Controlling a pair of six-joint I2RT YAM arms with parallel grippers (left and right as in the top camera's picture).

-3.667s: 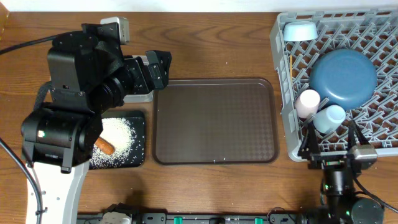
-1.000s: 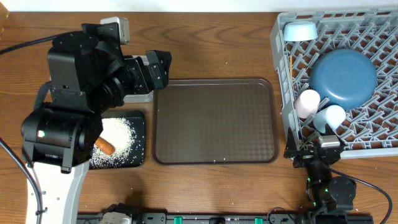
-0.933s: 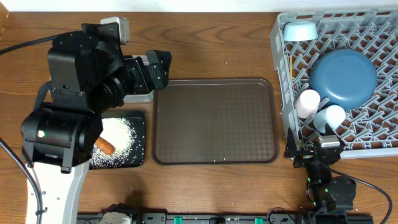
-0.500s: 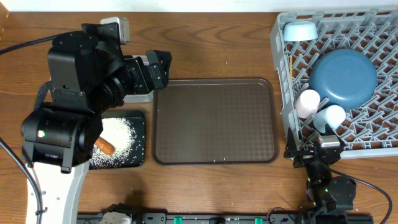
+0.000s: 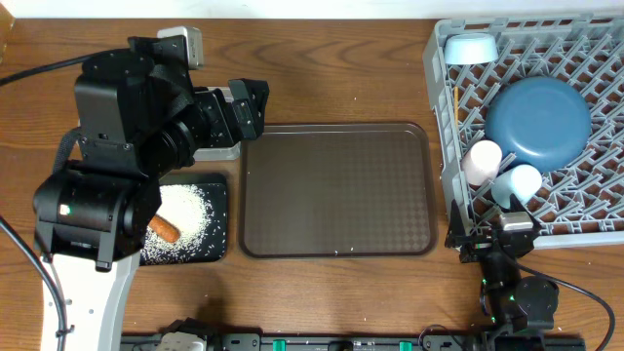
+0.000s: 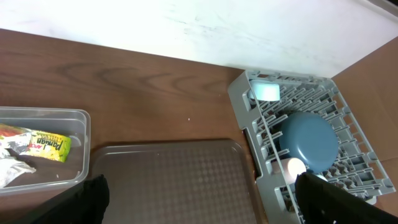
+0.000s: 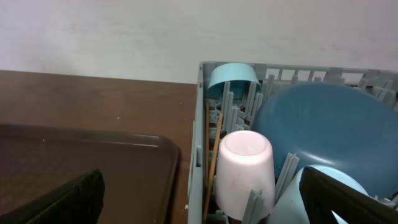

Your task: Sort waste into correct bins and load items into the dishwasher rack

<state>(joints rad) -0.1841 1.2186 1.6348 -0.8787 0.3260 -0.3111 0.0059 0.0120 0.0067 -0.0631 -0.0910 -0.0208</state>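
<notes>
The grey dishwasher rack (image 5: 447,146) at the right holds the big dark-blue bowl (image 5: 538,119), small light-blue bowl (image 5: 470,47), white cup (image 5: 481,162), pale-blue cup (image 5: 519,183) and chopsticks (image 5: 456,105). My right gripper (image 5: 494,236) hangs open over the rack's front left corner, holding nothing; the white cup (image 7: 244,168) and chopsticks (image 7: 211,155) lie ahead of it. My left gripper (image 5: 249,109) is open and empty above the clear tub (image 6: 79,146), which holds the foil wrapper (image 6: 37,142) and tissue (image 6: 11,167). Rice (image 5: 187,216) and the carrot piece (image 5: 164,228) lie in the black tray (image 5: 220,187).
The brown serving tray (image 5: 336,190) lies bare in the middle, between the bins and the rack. The left arm's bulk covers most of the clear tub from above. A few rice grains lie near the serving tray's front rim.
Over the last second nothing moved. Compared with the oldest frame, my right gripper has come down and shifted a little left, staying open.
</notes>
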